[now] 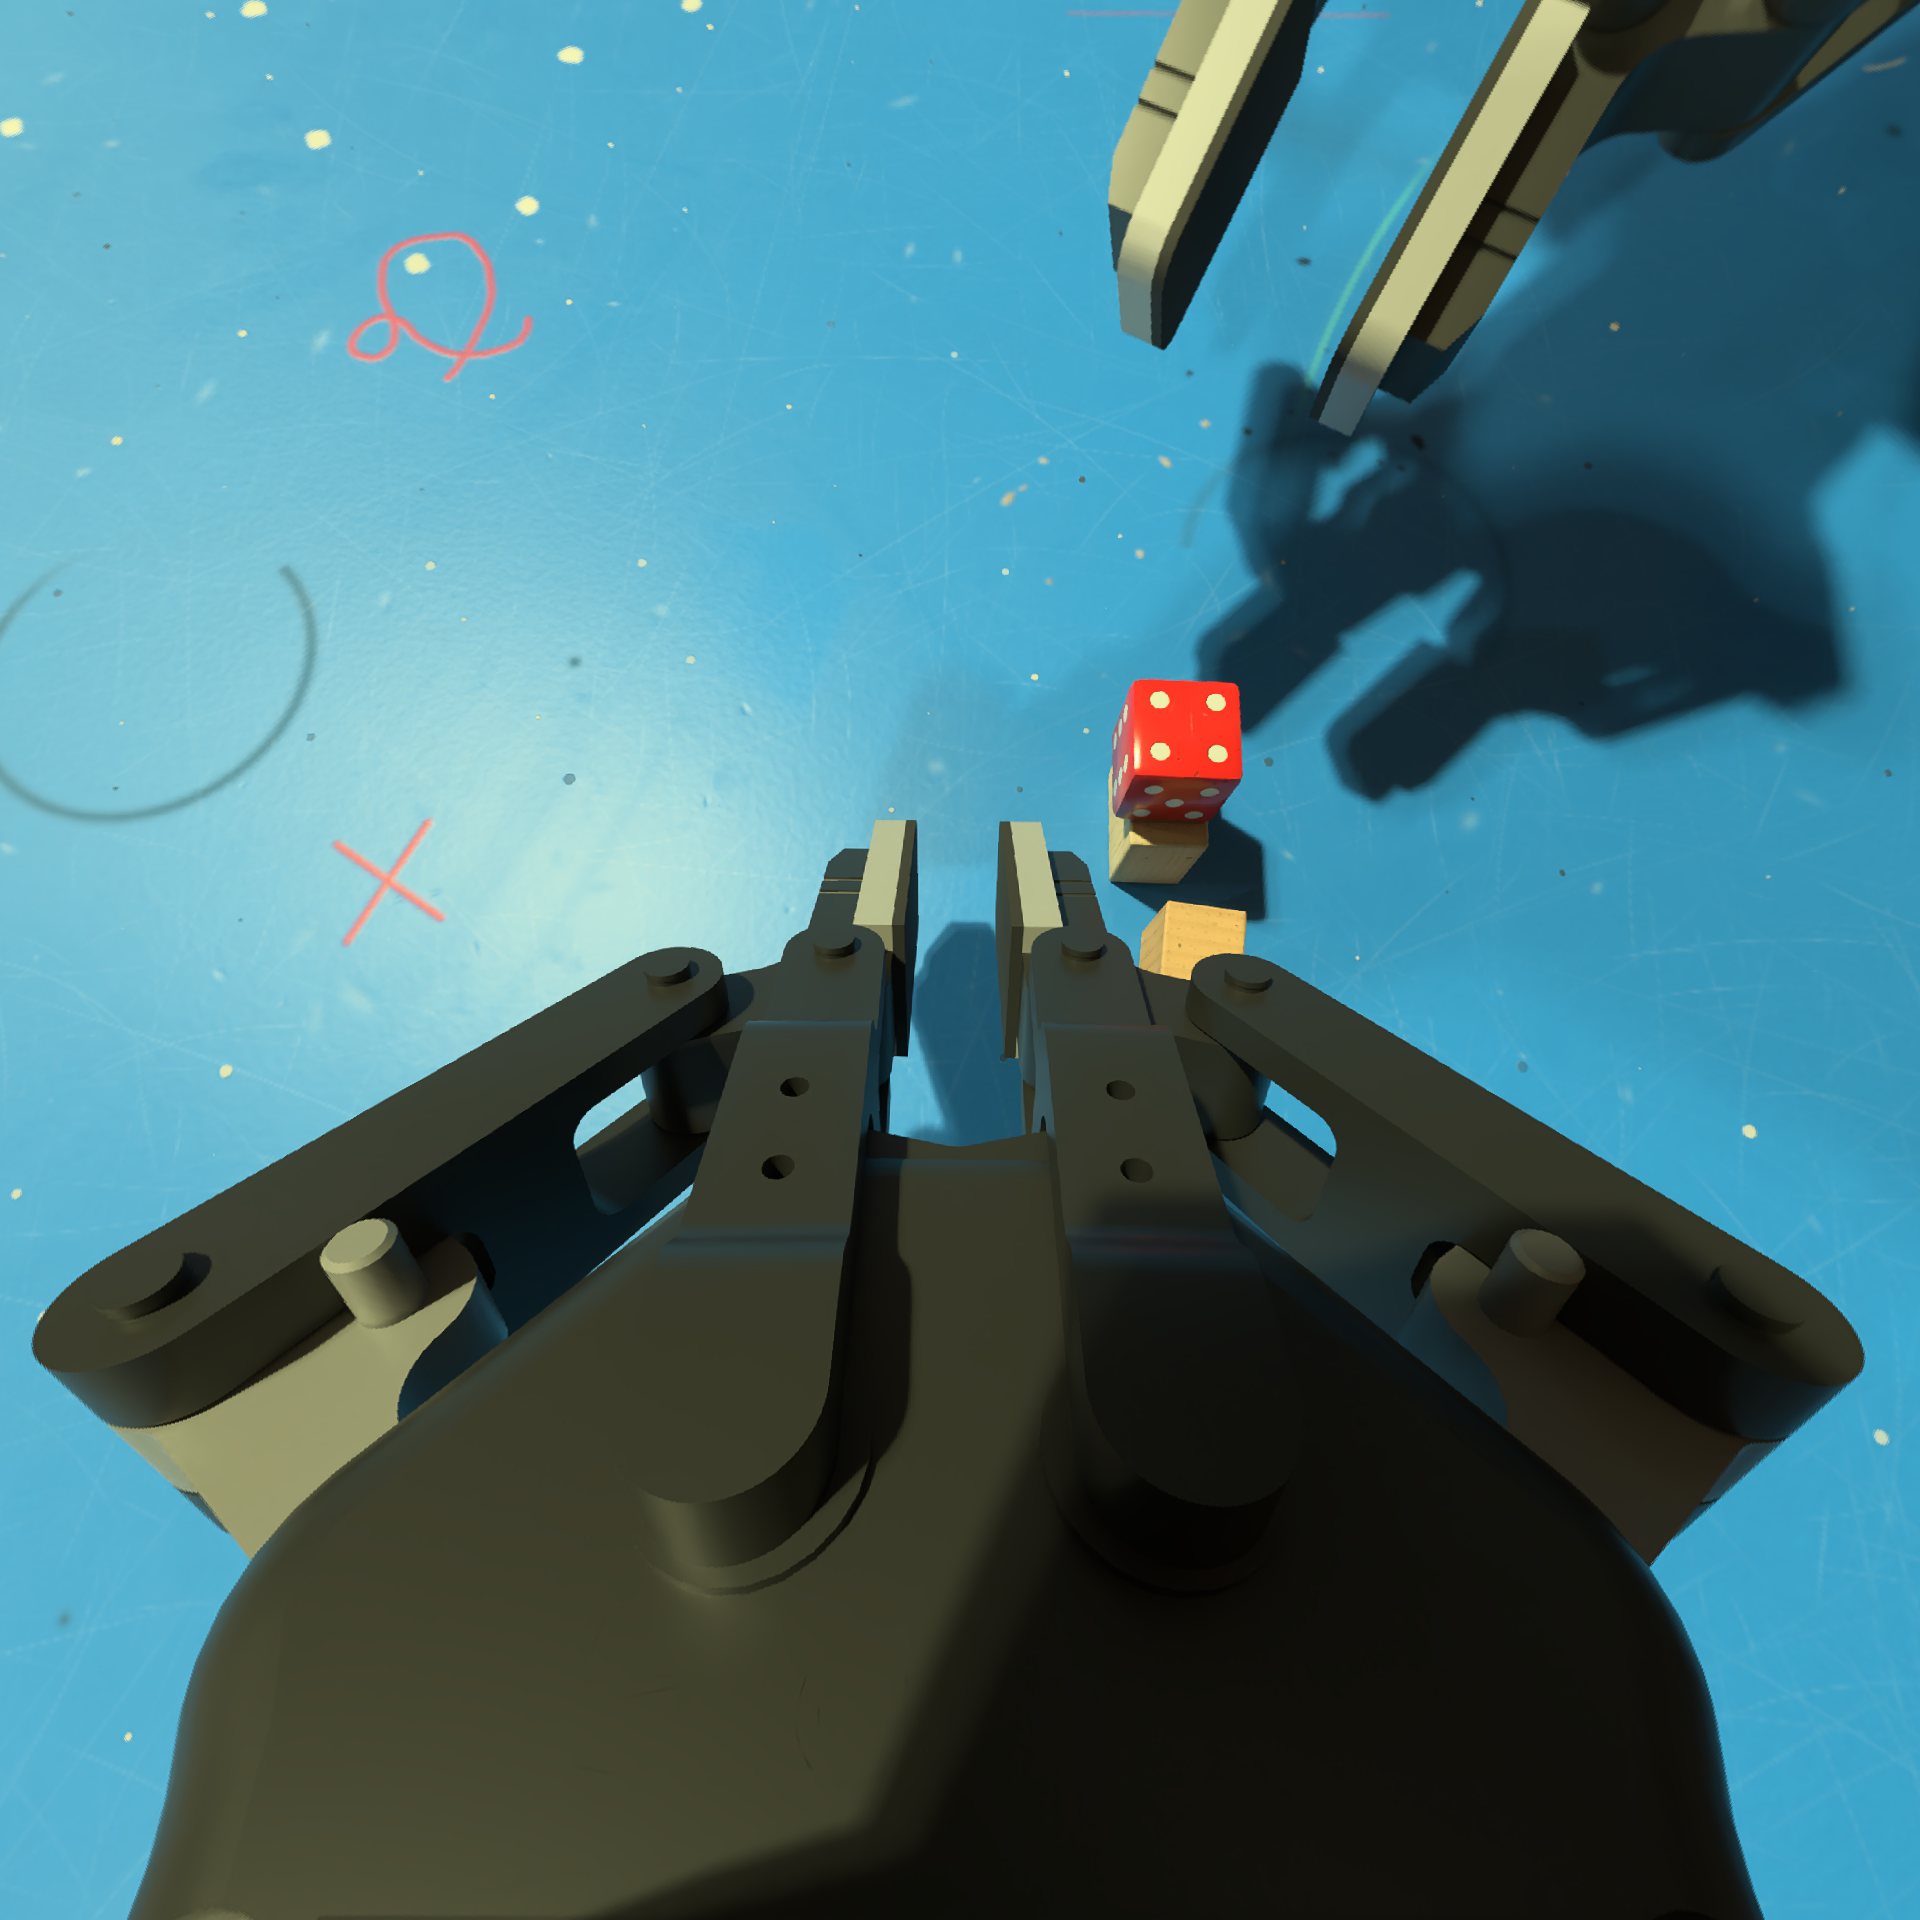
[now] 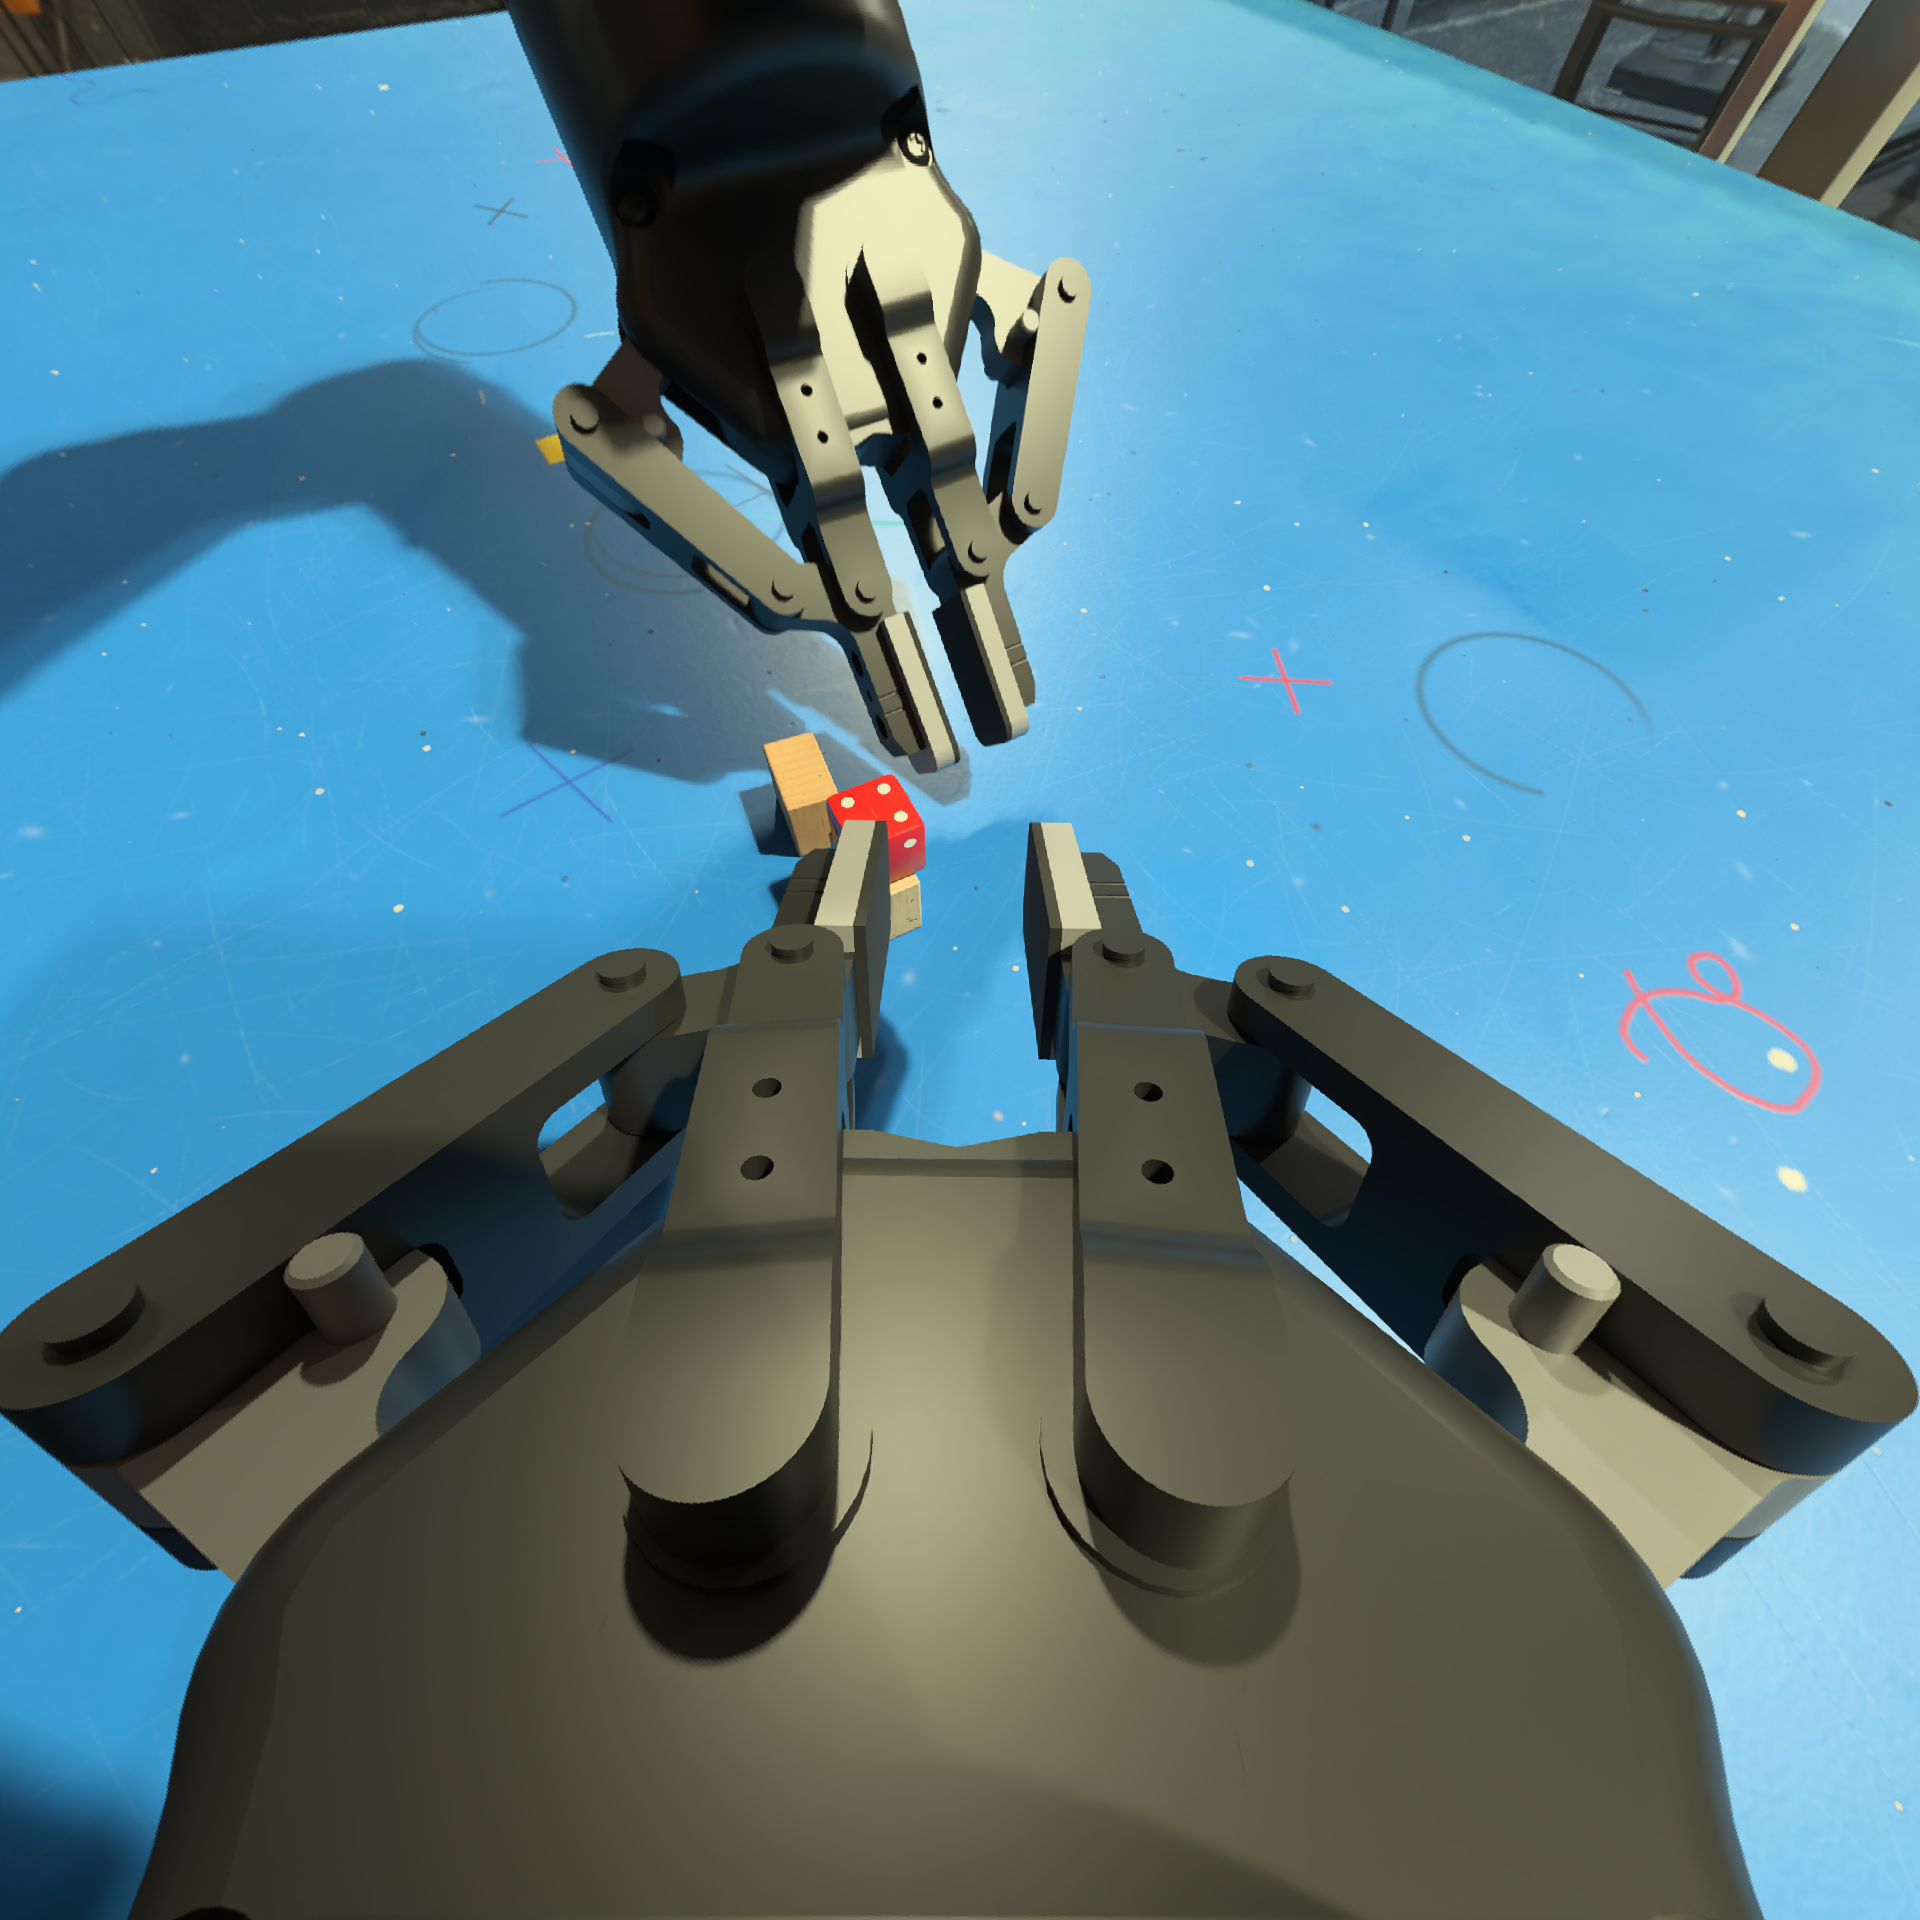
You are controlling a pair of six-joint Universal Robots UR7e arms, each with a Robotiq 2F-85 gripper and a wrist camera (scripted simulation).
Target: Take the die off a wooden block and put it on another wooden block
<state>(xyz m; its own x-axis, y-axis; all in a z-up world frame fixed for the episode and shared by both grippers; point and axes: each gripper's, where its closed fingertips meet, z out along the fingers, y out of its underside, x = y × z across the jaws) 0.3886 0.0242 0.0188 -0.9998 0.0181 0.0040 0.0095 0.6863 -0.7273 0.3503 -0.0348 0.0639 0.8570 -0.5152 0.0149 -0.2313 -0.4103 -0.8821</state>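
So right now my left jaws are set pretty narrow with nothing between them, just a slim gap showing blue worktop, and my left gripper hangs just beside and a bit short of the stack rather than over it. My right gripper has its jaws at a wider gap, also empty, and from its own camera one finger sits in front of the red die so part of it is hidden; I can't tell if that finger is touching it, but from the left wrist view the right jaws look well above and apart from it. The die sits on top of the pale wooden block, squarely enough that it overhangs a little, which makes sense since the block looks no bigger than the die. The second wooden block stands just beside that one, free on top, so my guess is that's the landing spot and the hop is a short one. I reckon the wider right jaws are the ones lined up to straddle the die, while the left ones are kept narrow and off to the side to stay out of the way. Further out it's only scribbles on the worktop: a red cross, a red loop, and a dark circle.
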